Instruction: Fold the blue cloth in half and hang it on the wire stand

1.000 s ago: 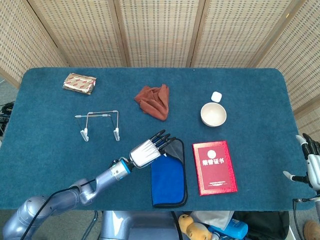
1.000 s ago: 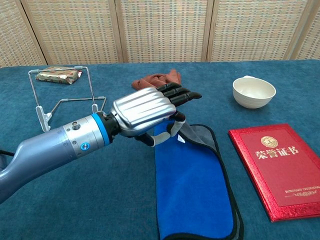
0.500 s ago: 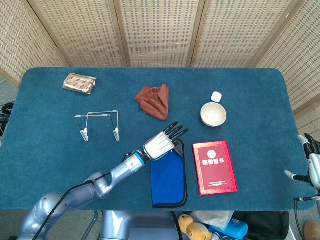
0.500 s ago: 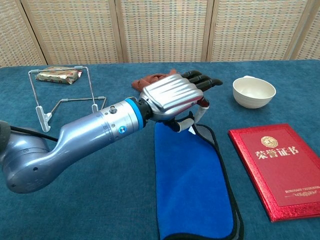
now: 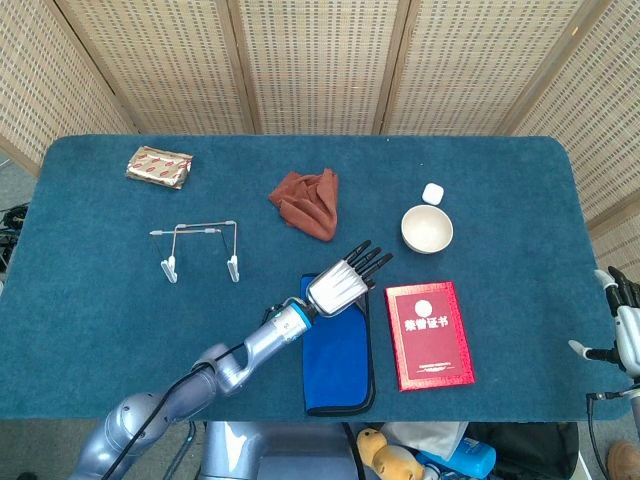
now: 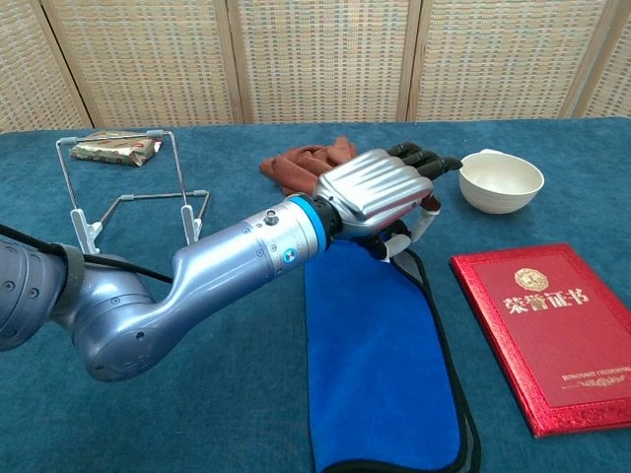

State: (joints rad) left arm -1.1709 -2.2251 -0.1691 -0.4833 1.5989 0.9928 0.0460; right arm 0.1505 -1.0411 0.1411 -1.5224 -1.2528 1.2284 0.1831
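Chest view shows the left hand point(image 6: 380, 202) stretched out above the far end of the blue cloth with dark trim point(image 6: 380, 365), its dark fingers point(image 6: 419, 158) held fairly straight and slightly apart, palm down, pinching a far corner of the cloth between thumb and index finger. The cloth, that corner lifted, lies on the blue table point(image 5: 100, 300), just beside a red booklet with gold lettering point(image 5: 429, 334). The wire stand with white feet point(image 5: 199, 247) stands well apart to the left, upright. From the head view, the right hand point(image 5: 624, 325) sits at the table's right edge, fingers pointing up and loosely apart, empty.
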